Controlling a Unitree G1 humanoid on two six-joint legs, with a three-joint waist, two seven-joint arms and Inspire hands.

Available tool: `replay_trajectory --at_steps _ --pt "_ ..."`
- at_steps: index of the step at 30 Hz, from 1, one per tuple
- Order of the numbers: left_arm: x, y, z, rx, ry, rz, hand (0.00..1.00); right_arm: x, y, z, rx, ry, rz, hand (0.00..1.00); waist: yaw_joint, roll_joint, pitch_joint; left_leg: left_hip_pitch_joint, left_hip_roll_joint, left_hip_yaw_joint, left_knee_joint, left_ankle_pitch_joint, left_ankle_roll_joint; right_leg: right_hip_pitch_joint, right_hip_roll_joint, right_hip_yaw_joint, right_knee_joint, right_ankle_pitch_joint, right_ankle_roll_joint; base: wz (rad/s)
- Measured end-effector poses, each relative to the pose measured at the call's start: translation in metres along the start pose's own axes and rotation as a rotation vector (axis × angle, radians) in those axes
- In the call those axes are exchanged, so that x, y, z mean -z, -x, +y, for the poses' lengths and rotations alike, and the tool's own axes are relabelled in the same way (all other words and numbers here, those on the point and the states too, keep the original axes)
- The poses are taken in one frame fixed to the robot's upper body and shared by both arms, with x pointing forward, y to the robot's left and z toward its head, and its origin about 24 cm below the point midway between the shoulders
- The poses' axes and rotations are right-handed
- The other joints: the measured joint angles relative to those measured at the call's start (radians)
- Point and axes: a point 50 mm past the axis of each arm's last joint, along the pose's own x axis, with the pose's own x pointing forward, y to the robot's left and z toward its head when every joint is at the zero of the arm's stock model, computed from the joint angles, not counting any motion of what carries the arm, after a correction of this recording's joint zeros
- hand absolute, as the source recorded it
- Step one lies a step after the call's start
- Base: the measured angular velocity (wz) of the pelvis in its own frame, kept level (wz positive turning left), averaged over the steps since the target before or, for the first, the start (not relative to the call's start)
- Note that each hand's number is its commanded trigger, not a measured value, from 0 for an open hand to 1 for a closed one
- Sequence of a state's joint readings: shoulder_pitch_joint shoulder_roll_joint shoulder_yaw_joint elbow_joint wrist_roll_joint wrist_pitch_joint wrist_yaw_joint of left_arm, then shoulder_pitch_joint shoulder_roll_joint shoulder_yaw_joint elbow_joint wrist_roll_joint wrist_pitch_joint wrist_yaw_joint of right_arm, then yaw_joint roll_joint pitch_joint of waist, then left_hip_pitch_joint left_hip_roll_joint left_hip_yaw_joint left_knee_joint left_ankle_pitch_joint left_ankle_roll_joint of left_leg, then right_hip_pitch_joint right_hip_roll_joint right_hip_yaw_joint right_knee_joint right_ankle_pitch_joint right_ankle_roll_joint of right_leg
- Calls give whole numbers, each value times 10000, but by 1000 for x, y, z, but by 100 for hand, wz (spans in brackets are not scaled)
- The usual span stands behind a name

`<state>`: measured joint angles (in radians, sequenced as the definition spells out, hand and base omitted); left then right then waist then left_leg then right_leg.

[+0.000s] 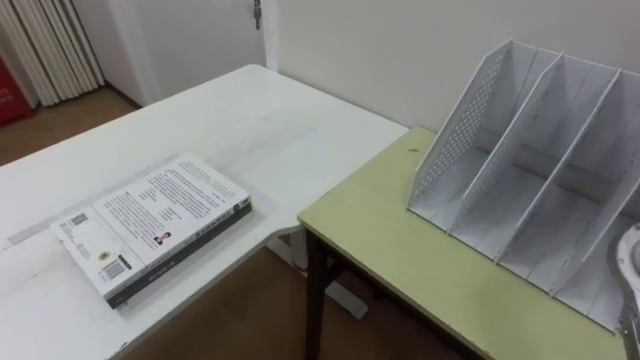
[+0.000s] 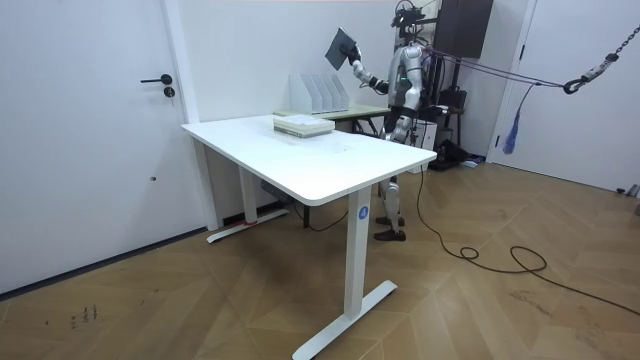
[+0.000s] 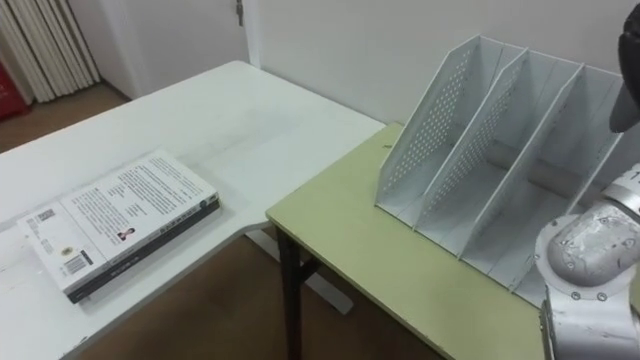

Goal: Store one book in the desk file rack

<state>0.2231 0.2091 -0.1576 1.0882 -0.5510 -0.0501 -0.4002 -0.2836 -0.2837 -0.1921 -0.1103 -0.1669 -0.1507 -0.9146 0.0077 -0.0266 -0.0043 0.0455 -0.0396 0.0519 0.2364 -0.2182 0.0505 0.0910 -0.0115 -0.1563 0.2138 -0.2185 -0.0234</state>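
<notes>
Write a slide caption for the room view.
Right robot hand holds a dark book up by the white file rack on the green desk.

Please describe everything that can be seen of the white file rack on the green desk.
The file rack is white, seemingly plastic: a perforated side wall and slanted dividers form open compartments, empty where visible. It stands upright on the green desk by the wall. Only the desk touches it; the right hand holds a dark book clear of it.
</notes>
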Motion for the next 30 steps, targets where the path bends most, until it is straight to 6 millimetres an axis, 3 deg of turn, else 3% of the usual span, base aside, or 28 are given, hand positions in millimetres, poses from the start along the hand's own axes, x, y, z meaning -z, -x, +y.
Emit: replay_trajectory --at_steps 15,30 --pt "-2 1 3 -149 -31 -64 0 7 1 0 -52 273 219 100 11 18 -16 -63 -16 -74 -24 0 1 -15 -5 -85 -84 3 -4 1" --pt "-3 0 3 -341 -71 -91 0 29 -8 5 -102 1098 878 100 76 36 15 -78 -64 -313 -26 4 7 65 -12 -142 -94 4 -5 1"
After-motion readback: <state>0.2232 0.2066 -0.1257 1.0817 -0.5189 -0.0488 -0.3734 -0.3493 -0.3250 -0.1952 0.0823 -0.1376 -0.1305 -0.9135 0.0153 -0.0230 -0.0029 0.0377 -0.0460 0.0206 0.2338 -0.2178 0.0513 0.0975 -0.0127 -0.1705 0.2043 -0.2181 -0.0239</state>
